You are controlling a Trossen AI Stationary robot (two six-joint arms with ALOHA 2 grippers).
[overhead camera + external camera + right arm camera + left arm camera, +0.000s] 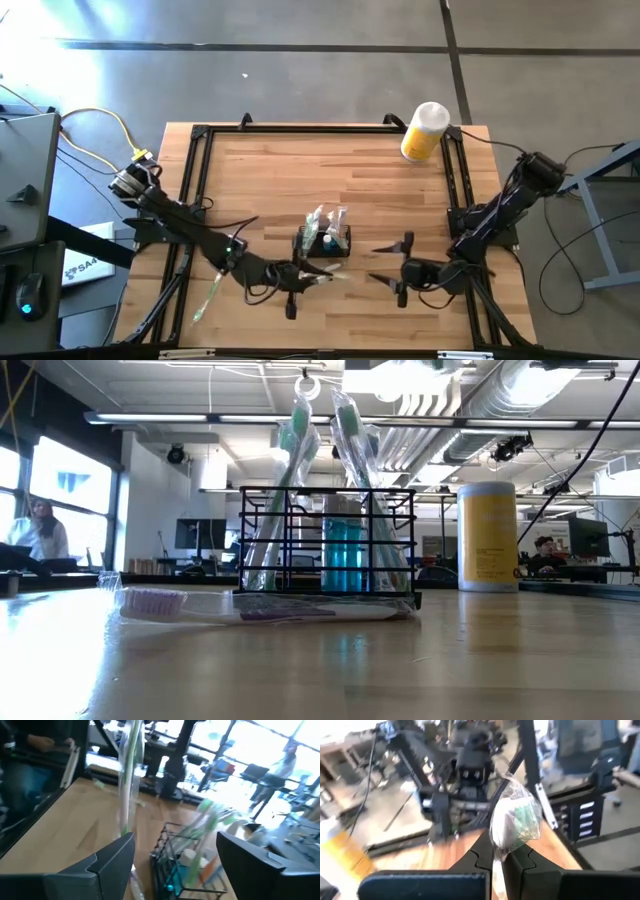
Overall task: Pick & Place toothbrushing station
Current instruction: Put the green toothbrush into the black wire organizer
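Two arms raised, toothbrushing station (323, 241) upright, long axis left-right, left gripper (496, 851) pinching wrapped toothbrush (515, 820), right gripper (386, 262) spread.

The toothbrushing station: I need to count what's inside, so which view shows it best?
The low view: the toothbrushing station stands side-on, wire walls and contents plain. The high view shows it small from above; the right wrist view catches it blurred; the left wrist view doesn't show it.
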